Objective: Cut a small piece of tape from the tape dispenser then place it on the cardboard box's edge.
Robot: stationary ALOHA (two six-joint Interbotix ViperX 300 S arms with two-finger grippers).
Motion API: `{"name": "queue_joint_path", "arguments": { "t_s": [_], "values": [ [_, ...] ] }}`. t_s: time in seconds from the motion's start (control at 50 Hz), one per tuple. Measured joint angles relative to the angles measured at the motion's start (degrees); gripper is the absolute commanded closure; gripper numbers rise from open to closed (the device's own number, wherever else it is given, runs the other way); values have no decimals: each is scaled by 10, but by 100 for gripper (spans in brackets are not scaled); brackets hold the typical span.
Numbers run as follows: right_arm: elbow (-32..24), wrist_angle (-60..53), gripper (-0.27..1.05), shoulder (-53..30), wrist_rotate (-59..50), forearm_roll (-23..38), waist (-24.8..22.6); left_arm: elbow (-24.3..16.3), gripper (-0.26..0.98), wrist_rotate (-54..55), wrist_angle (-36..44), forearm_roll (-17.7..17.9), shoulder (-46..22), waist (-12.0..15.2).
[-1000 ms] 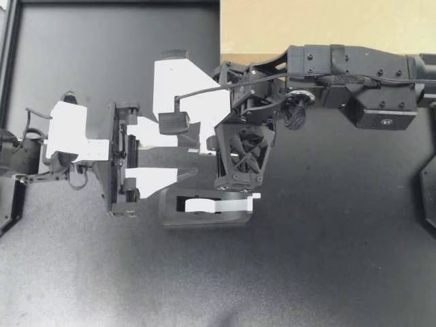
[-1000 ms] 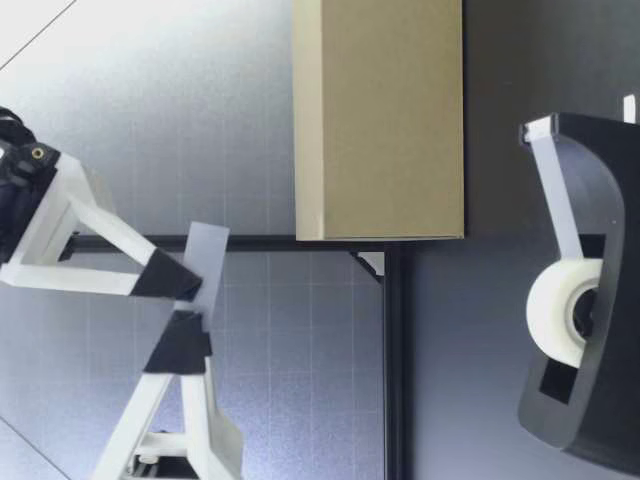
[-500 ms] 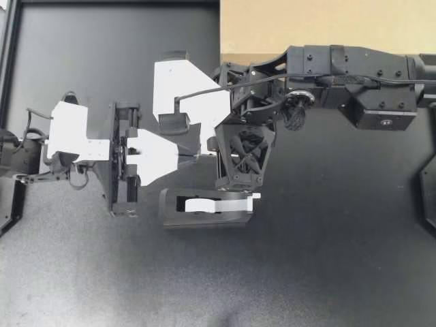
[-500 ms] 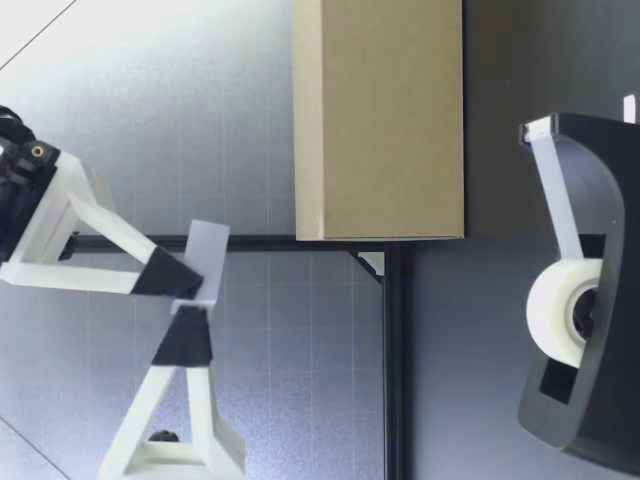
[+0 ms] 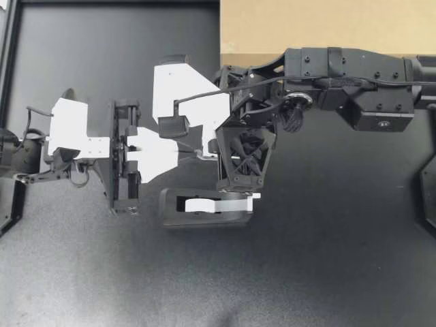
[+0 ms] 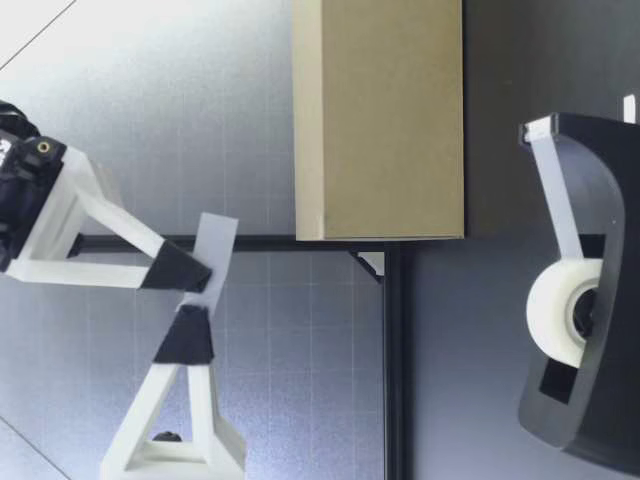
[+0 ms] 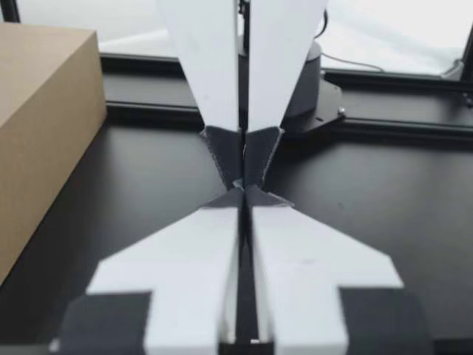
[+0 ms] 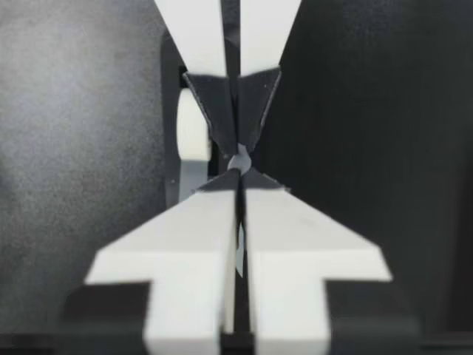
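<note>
High above the table, a short translucent piece of tape (image 6: 214,252) hangs between two grippers that meet tip to tip. My left gripper (image 5: 195,155) is shut on its lower end, and my right gripper (image 5: 201,152) comes down from above with its jaws together on the strip. In the right wrist view the tape (image 8: 238,255) shows as a thin sliver between the right fingers. The black tape dispenser (image 5: 204,208) stands on the table just below them, its white roll (image 6: 560,310) in place. The cardboard box (image 5: 327,27) sits at the back.
The table is covered by a black mat (image 5: 327,259). A black frame rail (image 6: 395,350) runs along the table's far edge. My right arm's body (image 5: 354,75) stretches in front of the box. The box (image 7: 37,133) lies beside the left gripper.
My left gripper, wide open a second ago, has shut on the tape piece. The strip has since tilted a little, and the right gripper has shifted slightly.
</note>
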State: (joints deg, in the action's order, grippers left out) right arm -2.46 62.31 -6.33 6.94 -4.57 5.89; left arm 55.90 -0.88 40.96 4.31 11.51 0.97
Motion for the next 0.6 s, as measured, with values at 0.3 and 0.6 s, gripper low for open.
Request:
{"name": "queue_joint_path", "arguments": {
  "t_s": [0.3,0.6],
  "values": [
    [0,-2,41,-3,-1,1,0,0,82,0,-1,0,-1,0],
    [63,-47,41,43,-39,53,10,0,82,12,-2,1,-7,0]
  ]
}}
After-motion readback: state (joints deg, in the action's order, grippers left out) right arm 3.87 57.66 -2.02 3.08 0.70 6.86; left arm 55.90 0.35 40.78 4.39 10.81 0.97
